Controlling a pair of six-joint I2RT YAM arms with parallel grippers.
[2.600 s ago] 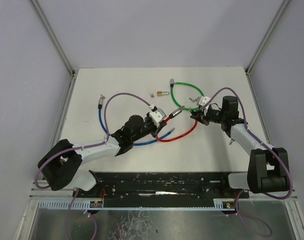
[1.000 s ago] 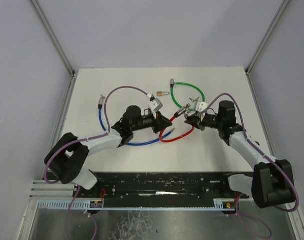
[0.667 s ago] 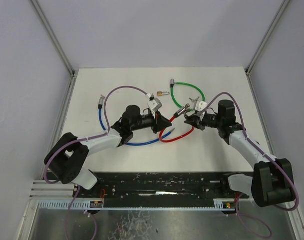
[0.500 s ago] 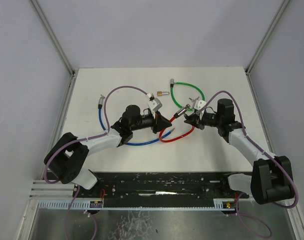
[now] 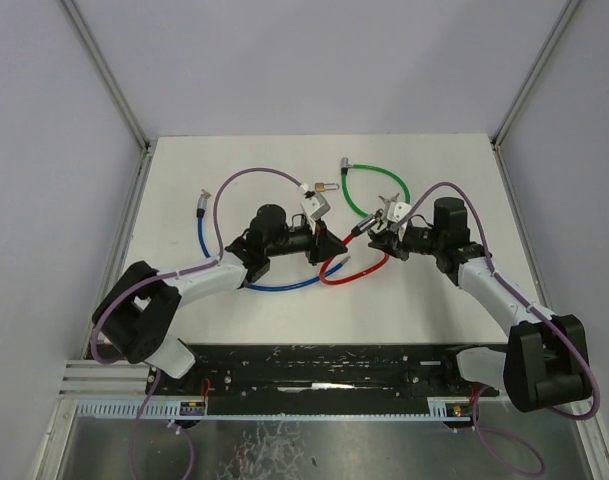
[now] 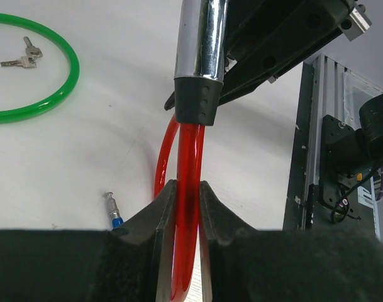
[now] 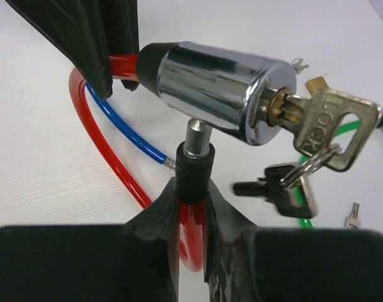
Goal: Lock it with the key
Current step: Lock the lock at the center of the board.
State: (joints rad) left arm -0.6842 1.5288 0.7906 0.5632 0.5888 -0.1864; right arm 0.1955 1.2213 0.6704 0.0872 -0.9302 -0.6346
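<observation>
White table (image 5: 434, 310): left pincer (image 6: 186, 196) clamps red cable (image 6: 187, 148); right pincer (image 7: 192, 204) clamps its pin end (image 7: 197, 143) under barrel (image 7: 210, 75).

Top camera looks down from behind; both wrist cameras, close-up, share the red cable (image 6: 187, 157).

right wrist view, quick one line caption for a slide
Right claw holds the red cable with its pin end up against the chrome lock cylinder, key seated in the keyhole.

- I count three cable locks: red cable (image 6: 186, 157), green cable (image 6: 74, 66), blue cable (image 5: 279, 288).
- One brass padlock (image 5: 327, 187).
- Three key sets: ringed keys (image 7: 323, 123), loose keys (image 6: 21, 55), small keys (image 7: 297, 63).
</observation>
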